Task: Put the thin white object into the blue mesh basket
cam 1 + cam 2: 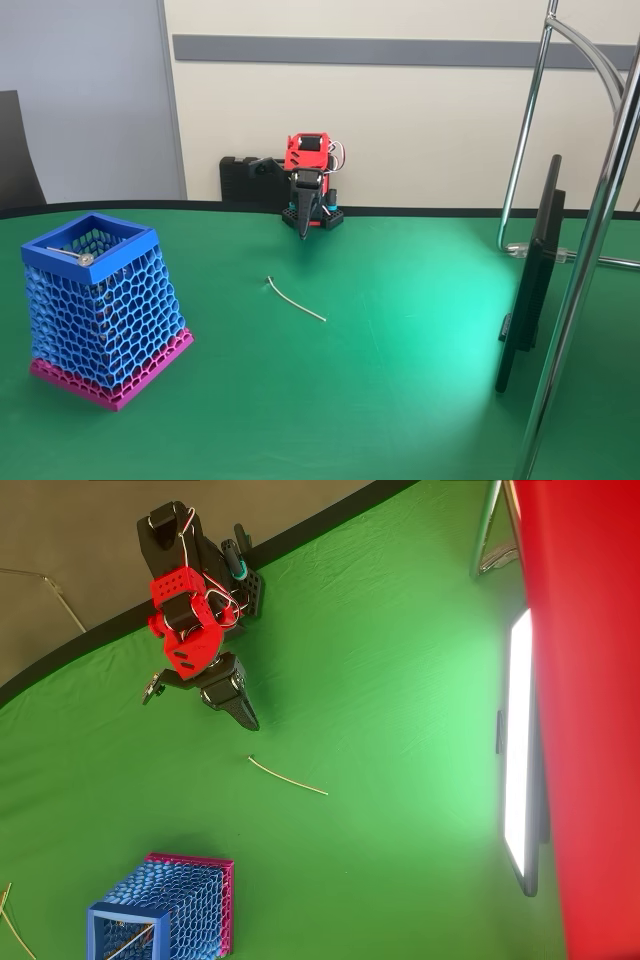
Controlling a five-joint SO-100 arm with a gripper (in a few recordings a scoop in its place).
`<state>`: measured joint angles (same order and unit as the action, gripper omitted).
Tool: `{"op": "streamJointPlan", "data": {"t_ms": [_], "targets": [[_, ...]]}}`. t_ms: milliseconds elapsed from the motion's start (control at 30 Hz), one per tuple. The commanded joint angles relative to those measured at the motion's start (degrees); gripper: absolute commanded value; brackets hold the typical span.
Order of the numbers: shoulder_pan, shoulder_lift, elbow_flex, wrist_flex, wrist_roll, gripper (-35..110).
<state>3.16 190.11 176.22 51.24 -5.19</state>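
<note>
In the fixed view, the thin white object (296, 300) lies flat on the green counter (400, 380), near the middle, slightly curved, with a small hook at its upper-left end. The blue mesh basket (100, 310) stands well apart from it at the left, on its magenta base, its square rim tilted a little; a thin rod with a small round metallic head (72, 256) rests across the rim's opening. The red and black arm (308, 165) sits folded at the far edge of the counter, its gripper (304, 222) pointing down, well behind the white object and touching nothing; its fingers look pressed together with nothing between them. A dark monitor (530, 280) stands edge-on at the right beside chrome stand tubes (590, 250). In the overhead view, the thin white object (287, 776) lies on the bare green cloth between the arm (185, 630) above and the basket (160, 910) at the bottom left, apart from both. The gripper (243, 716) points toward the white object without reaching it, and appears clenched and empty.
</note>
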Motion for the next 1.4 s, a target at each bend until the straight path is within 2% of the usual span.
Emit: {"op": "streamJointPlan", "data": {"t_ms": [0,567,867,1367], "targets": [[-0.4,0.4,0.3,-0.7,0.1,1],[-0.6,-1.2,-2.7,0.4,1.4,1],[0.6,-23.6,-16.8,1.1,4.3,1],[5.4,-58.9,-38.7,3.8,19.8,1]]}}
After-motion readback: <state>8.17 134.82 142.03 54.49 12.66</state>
